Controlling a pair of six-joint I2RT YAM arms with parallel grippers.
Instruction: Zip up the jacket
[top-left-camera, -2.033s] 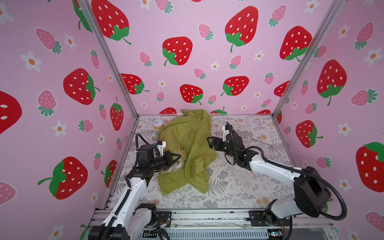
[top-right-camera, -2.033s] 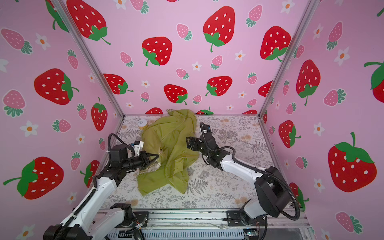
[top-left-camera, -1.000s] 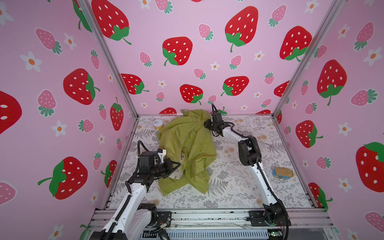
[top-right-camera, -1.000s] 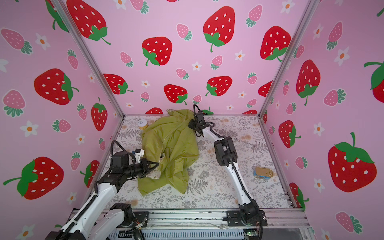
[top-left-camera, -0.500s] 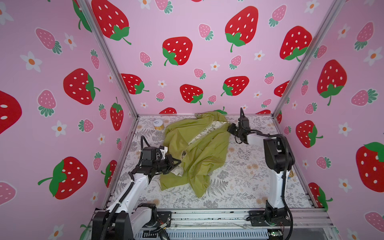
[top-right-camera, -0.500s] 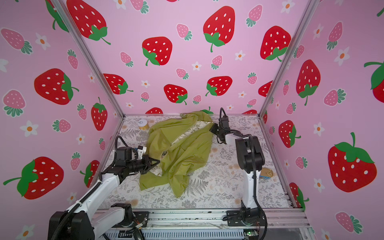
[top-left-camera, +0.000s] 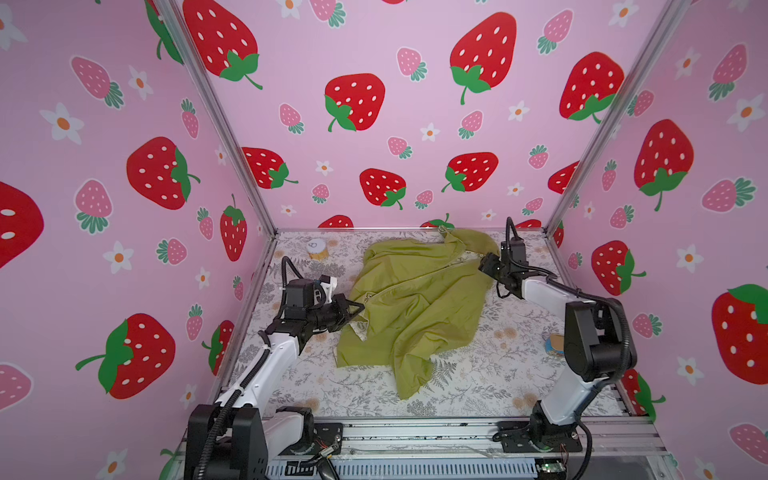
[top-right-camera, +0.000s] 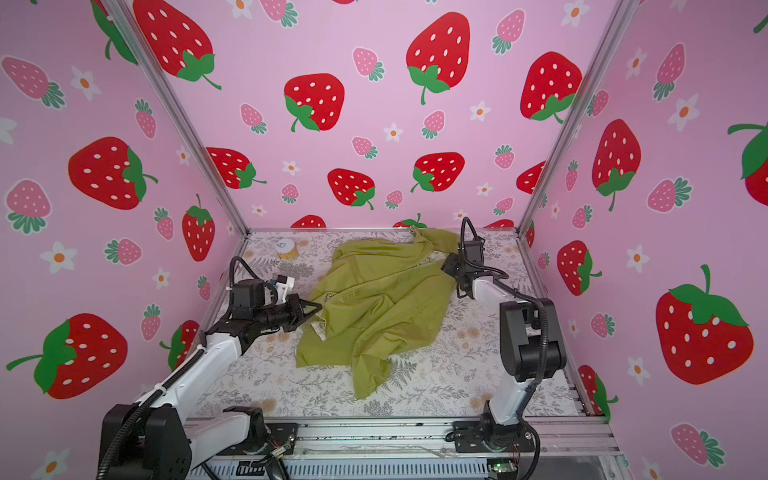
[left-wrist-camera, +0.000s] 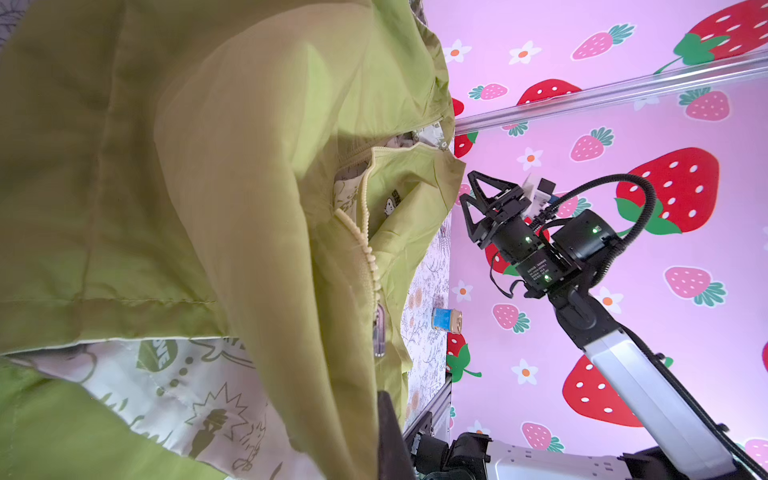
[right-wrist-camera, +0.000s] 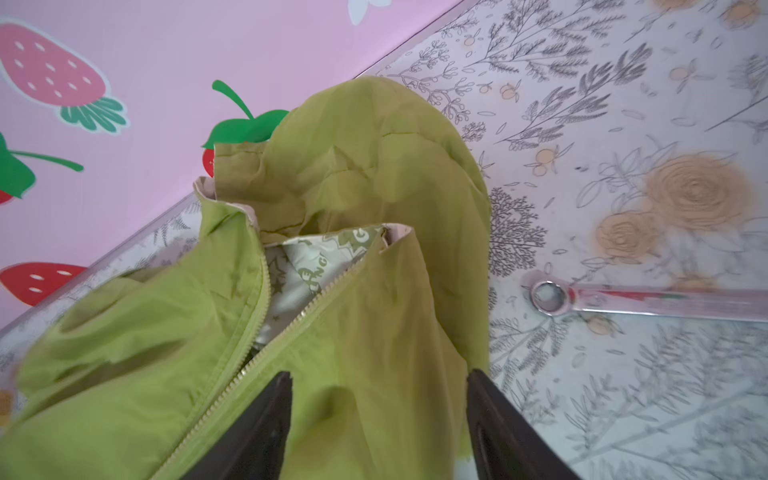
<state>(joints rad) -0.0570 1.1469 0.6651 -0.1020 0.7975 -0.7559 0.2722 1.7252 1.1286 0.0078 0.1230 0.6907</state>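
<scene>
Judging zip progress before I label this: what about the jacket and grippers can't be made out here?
- Left gripper: in both top views the jacket hides what its tips pinch; its wrist view cuts it off.
- Zipper pull: left wrist view, a fold partly hides the slider above it.
- Right gripper: right wrist view, contact with the fabric unclear.
- Can: in a top view, the right arm covers part.

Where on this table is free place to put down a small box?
Widest bare patch: the front strip between the jacket and the metal front rail. Another lies between the jacket's right edge and the blue can. Crowded: the left side, where the left claw grips the jacket, and the far right corner around the right claw.
</scene>
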